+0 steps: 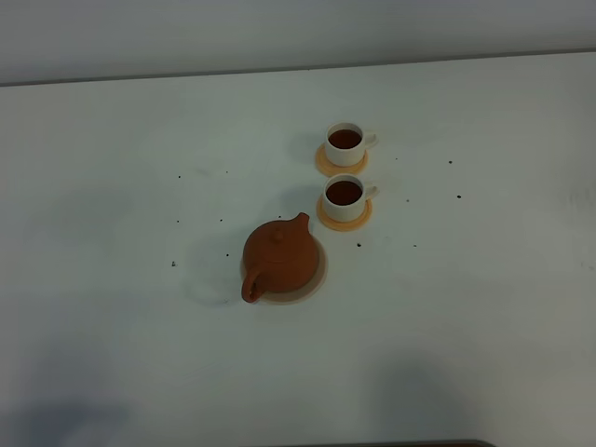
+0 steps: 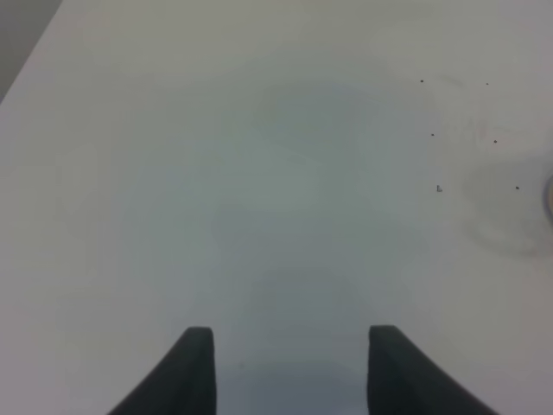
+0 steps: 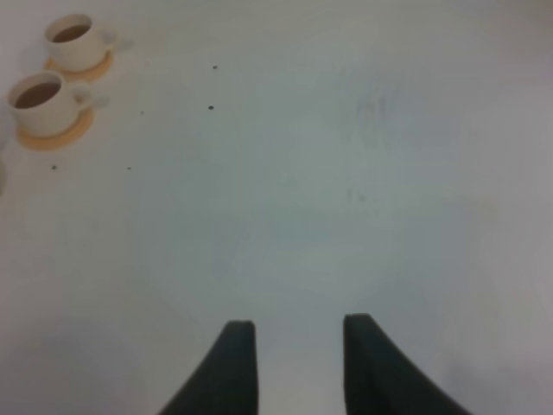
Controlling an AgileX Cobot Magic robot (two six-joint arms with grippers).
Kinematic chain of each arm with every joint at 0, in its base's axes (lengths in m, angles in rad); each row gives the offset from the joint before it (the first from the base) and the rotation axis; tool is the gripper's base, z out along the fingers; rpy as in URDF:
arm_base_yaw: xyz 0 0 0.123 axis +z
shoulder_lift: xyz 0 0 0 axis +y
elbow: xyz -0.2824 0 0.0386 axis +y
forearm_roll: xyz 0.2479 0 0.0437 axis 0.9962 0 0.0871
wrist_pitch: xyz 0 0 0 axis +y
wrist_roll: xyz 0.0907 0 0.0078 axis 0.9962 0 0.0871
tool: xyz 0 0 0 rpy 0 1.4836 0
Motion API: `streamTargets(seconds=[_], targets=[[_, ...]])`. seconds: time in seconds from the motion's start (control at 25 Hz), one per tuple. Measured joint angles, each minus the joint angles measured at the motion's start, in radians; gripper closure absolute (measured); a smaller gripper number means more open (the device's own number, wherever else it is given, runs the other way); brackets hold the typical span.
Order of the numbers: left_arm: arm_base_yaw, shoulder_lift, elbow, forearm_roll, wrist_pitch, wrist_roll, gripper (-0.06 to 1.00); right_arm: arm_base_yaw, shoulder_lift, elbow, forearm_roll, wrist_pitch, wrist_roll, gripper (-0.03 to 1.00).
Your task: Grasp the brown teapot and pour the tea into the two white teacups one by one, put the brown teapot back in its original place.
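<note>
The brown teapot [image 1: 279, 257] stands upright on the large pale tan saucer [image 1: 318, 276] near the table's middle, spout toward the cups, handle toward the front. The two white teacups [image 1: 345, 142] [image 1: 345, 196] stand behind it on small orange coasters, both holding dark tea. They also show in the right wrist view [image 3: 76, 40] [image 3: 41, 99]. My left gripper [image 2: 289, 341] is open and empty over bare table. My right gripper [image 3: 298, 333] is open and empty, well away from the cups. Neither gripper shows in the exterior high view.
The white table [image 1: 484, 307] has small dark specks [image 1: 173, 264] scattered around the teapot and cups. The table's far edge meets a grey wall [image 1: 279, 37]. An edge of the saucer shows faintly in the left wrist view [image 2: 548, 197].
</note>
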Motion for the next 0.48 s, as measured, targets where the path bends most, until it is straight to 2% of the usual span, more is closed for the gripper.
streamTargets(seconds=[0.16, 0.48], targets=[[-0.002, 0.0, 0.0, 0.0, 0.0, 0.0, 0.54, 0.0, 0.0, 0.0, 0.0, 0.0, 0.0, 0.73], [-0.074, 0.0, 0.0, 0.0, 0.0, 0.0, 0.54, 0.0, 0.0, 0.0, 0.0, 0.0, 0.0, 0.73]])
